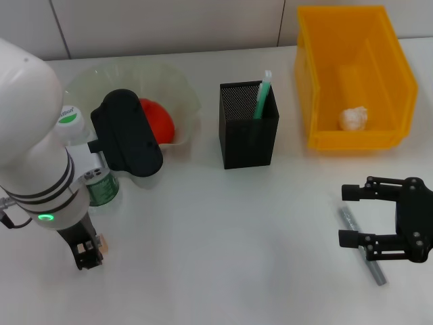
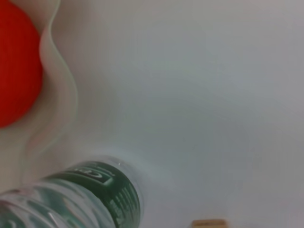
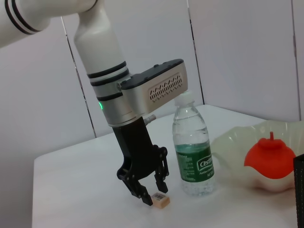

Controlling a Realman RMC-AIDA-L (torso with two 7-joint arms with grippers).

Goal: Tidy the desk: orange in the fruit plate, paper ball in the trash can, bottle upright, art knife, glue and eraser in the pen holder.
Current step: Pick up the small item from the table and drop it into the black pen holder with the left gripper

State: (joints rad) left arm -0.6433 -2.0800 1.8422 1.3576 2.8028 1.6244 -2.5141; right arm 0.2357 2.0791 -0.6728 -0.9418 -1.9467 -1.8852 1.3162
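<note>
The tan eraser (image 1: 103, 244) lies near the table's front left, and it also shows as the eraser (image 3: 162, 201) and the eraser (image 2: 209, 223). My left gripper (image 1: 86, 256) is down at the table with its fingertips (image 3: 146, 198) right beside the eraser, open. The bottle (image 1: 101, 184) stands upright just behind it. The orange (image 1: 160, 120) rests in the fruit plate (image 1: 183, 84). A green stick (image 1: 262, 95) stands in the black pen holder (image 1: 248, 142). The paper ball (image 1: 353, 118) sits in the yellow trash can (image 1: 318, 81). My right gripper (image 1: 346, 215) hangs open over the grey art knife (image 1: 375, 269).
The trash can stands at the back right, the pen holder mid-table and the fruit plate at the back left. My left arm's dark wrist housing (image 1: 127, 132) overhangs the plate's front edge. White table (image 1: 223, 244) lies bare between the two grippers.
</note>
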